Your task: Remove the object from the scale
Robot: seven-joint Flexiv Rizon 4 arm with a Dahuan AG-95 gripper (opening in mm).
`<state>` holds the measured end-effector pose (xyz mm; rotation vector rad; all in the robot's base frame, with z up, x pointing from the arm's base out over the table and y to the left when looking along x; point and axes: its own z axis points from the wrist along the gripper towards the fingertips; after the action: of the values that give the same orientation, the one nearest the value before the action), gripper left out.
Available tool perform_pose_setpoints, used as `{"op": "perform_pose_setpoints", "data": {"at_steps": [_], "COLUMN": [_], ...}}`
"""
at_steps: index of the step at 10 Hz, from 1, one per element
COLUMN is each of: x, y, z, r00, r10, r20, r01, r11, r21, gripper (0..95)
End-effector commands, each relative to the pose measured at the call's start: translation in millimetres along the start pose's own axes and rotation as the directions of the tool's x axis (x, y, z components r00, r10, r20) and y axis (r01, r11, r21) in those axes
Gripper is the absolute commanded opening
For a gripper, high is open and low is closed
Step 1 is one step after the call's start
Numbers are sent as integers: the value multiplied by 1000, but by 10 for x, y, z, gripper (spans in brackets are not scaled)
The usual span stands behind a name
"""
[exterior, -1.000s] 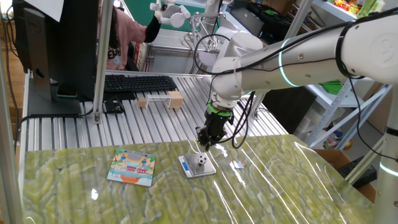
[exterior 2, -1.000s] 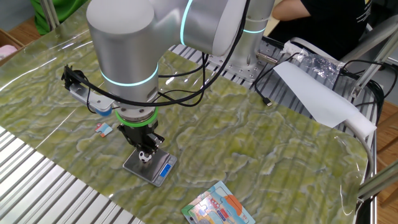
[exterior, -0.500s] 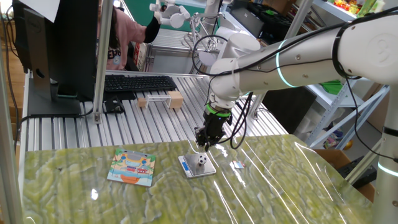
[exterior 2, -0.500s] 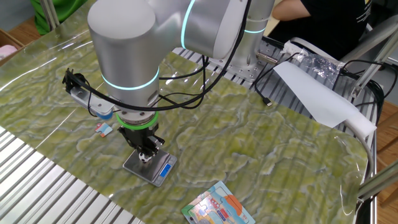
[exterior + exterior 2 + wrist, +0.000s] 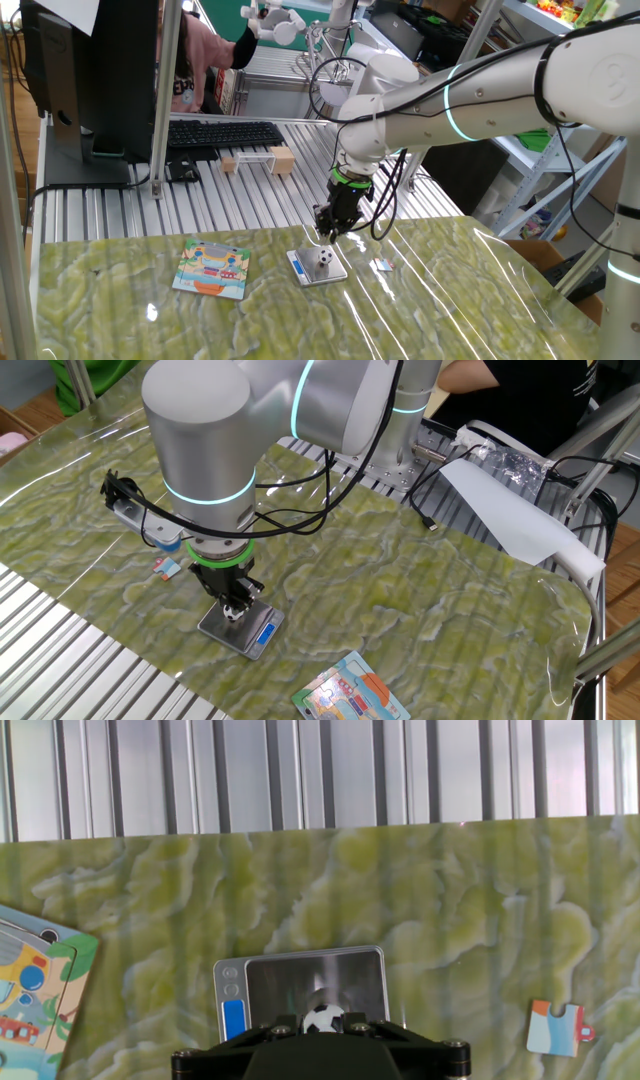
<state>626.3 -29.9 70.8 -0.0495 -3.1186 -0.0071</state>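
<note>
The tiny black-and-white ball (image 5: 326,258) rests on the small silver scale (image 5: 312,270) in the middle of the green mat. My gripper (image 5: 325,236) hangs just above the ball, pointing down, with its jaws slightly apart and nothing held. In the hand view the ball (image 5: 323,1017) sits on the scale platform (image 5: 315,975), low in the frame between the dark finger bases. In the other fixed view my gripper (image 5: 236,610) stands over the scale (image 5: 252,638) and partly hides the ball.
A colourful illustrated card (image 5: 211,269) lies left of the scale. A small white-blue scrap (image 5: 384,265) lies to its right, also in the hand view (image 5: 555,1027). A keyboard (image 5: 220,133) and wooden blocks (image 5: 255,160) sit on the ribbed metal behind the mat.
The gripper has stayed over the ball, partly hiding it in the other fixed view. It is holding still now. The ball has not moved.
</note>
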Motion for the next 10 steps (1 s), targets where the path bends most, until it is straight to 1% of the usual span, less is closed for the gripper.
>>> {"op": "perform_pose_setpoints", "data": {"at_steps": [1,5,10], "x": [-1,34,21], "y": [1,36,-69], "z": [3,51,103], "r00": [1000,1000,1000], "r10": [-1,13,-7], "r20": [0,5,4], "r01": [1,-13,7], "r11": [1000,1000,1000], "r21": [0,0,-2], "gripper": [380,380,380]}}
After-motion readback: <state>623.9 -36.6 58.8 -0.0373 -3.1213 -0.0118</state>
